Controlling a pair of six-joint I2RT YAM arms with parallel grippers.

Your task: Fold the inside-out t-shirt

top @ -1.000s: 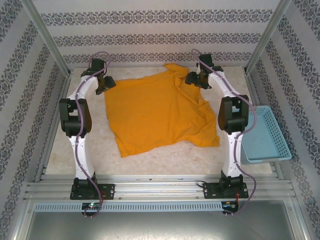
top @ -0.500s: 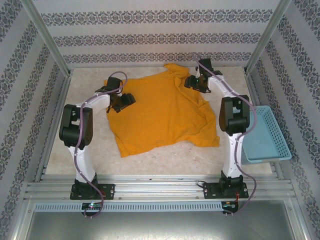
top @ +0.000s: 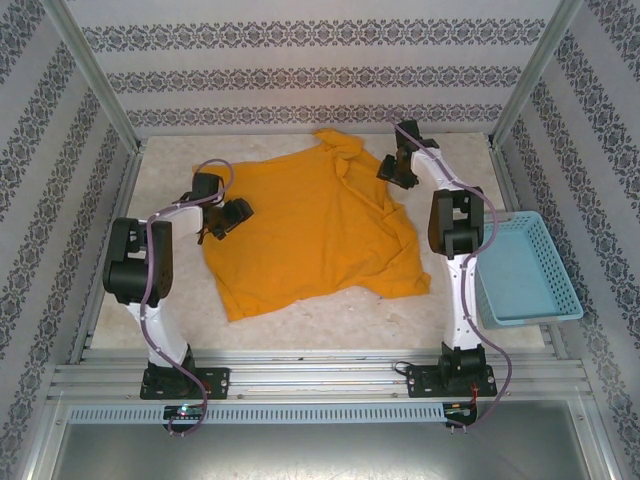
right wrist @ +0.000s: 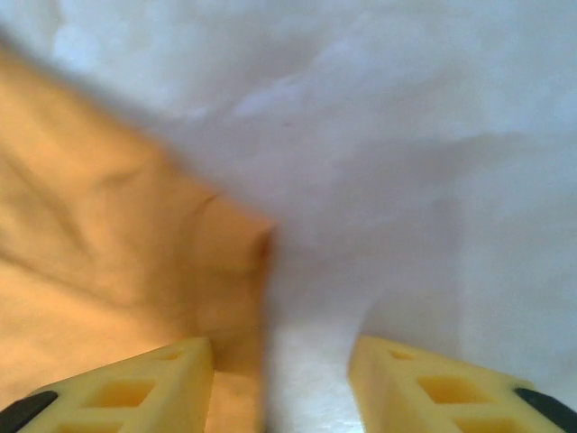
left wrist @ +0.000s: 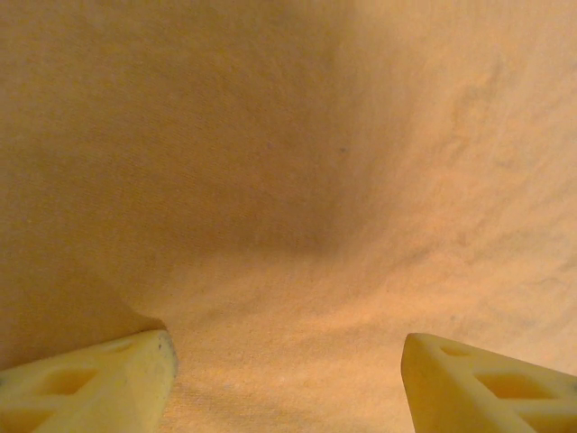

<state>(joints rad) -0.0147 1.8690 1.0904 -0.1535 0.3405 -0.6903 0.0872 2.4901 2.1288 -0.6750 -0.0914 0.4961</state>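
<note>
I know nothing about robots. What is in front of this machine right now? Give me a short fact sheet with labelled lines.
garment: one mustard-orange t-shirt, spread out and wrinkled, not yet folded
surface: pale table
left claw: open, low over the cloth near the shirt's left side
right claw: open, at the shirt's far right edge, with cloth on one side and bare table on the other
basket: light blue, at the right side of the table, apart from the shirt
</note>
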